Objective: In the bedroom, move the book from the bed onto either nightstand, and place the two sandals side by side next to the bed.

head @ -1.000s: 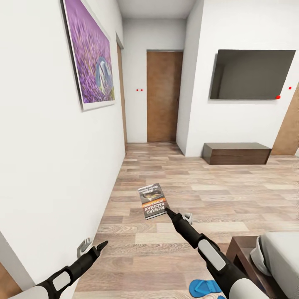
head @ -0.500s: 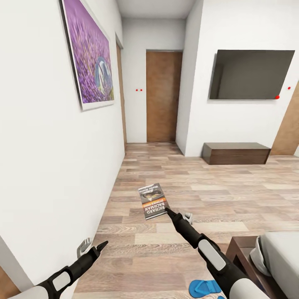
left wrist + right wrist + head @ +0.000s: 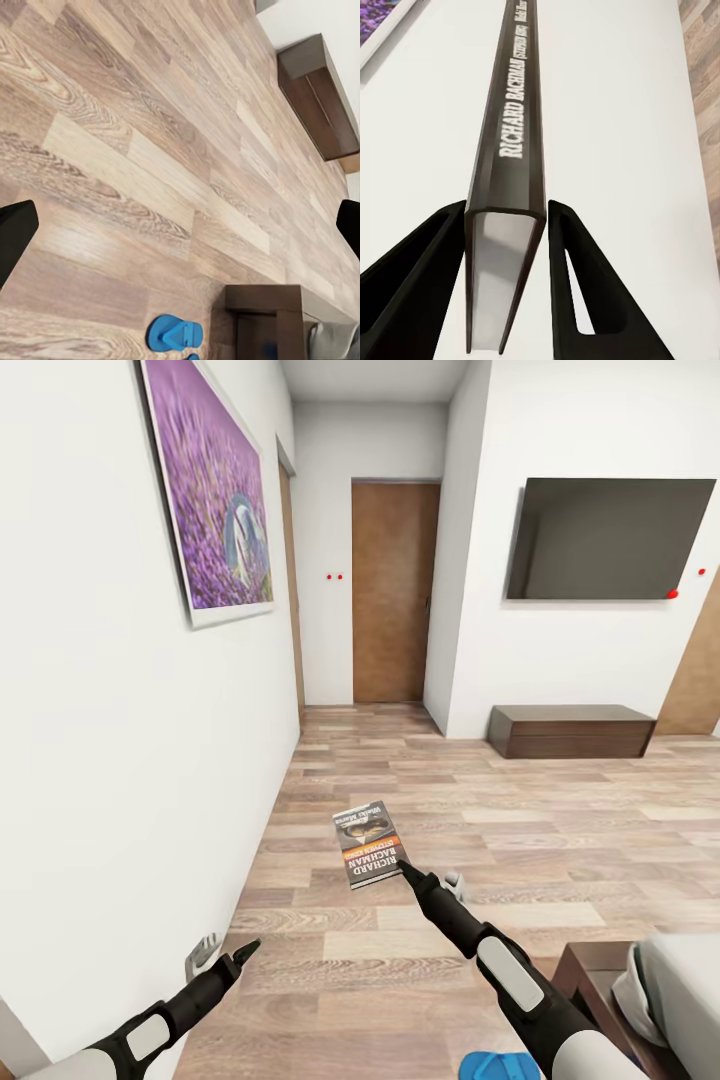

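Observation:
The book (image 3: 368, 845), dark grey with an orange band and "RICHARD BACHMAN" lettering, hangs above the wood floor with my right gripper (image 3: 415, 875) shut on its near edge. In the right wrist view its spine (image 3: 510, 150) stands between the two black fingers (image 3: 412, 292). My left gripper (image 3: 222, 952) is open and holds nothing, low beside the left wall. A blue sandal (image 3: 495, 1065) lies on the floor at the picture's lower edge, and the left wrist view has this sandal (image 3: 174, 334) beside the bed's dark frame (image 3: 266, 300). The bed (image 3: 685, 980) corner shows at the lower right.
A white wall with a purple painting (image 3: 205, 490) runs close along my left. Ahead, a hallway ends at a brown door (image 3: 393, 592). A wall-mounted TV (image 3: 610, 538) hangs above a low dark cabinet (image 3: 570, 730) at the right. Wood floor stretches between them.
The whole view has shifted slightly, so the sandal and bed corner sit lower in the picture. Both arms keep their pose, and the book stays in the right gripper.

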